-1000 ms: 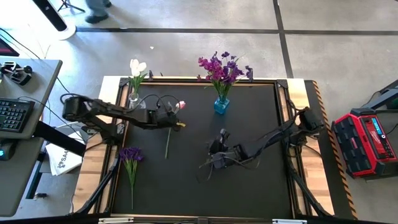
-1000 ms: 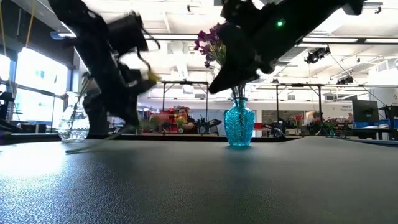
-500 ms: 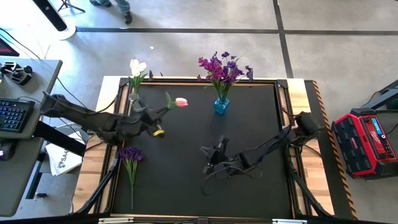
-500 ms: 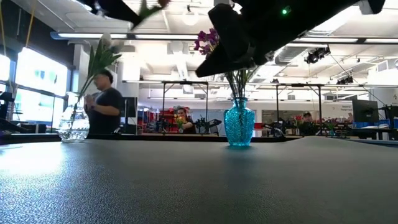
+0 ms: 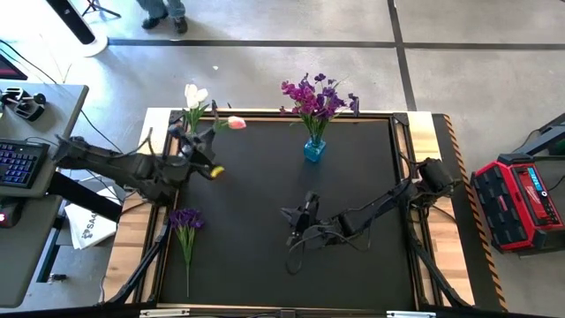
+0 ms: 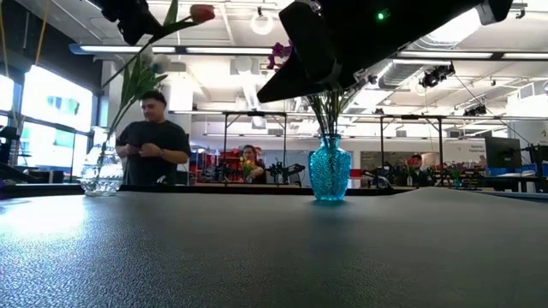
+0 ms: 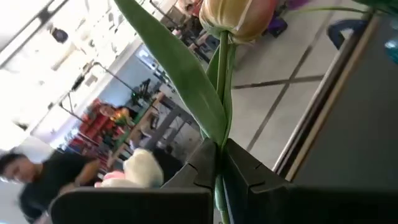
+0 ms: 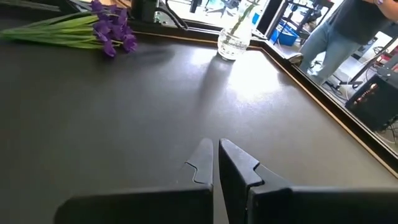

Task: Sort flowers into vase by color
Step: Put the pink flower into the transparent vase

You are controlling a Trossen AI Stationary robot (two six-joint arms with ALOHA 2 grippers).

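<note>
Left gripper is clamped tight on the green stem of a pink tulip, holding it raised off the mat near the table's far-left corner, bud pointing toward the table's middle and tilted up. Step in hand, as I judge it: carry this tulip to the clear vase that already holds the white tulips. To do it well: keep the grip firm, swing the stem closer to upright, line the cut end over the vase mouth, then lower straight down so it clears the stems already inside; the glass looks light, so a sideways nudge could tip it. The stem end is not visible, so how far it hangs below the fingers cannot be told. Nearest the front edge, a bunch of purple flowers lies flat on the black mat, stems toward the front, still to be sorted. Right gripper hangs over mid-table, fingers pressed together, holding nothing. At the far edge, the blue vase stands upright with a bushy purple-magenta bunch in it. The tulip itself: one pink closed bud, thin green stem, one long blade leaf running up beside it. A person stands beyond the table, well apart.
</note>
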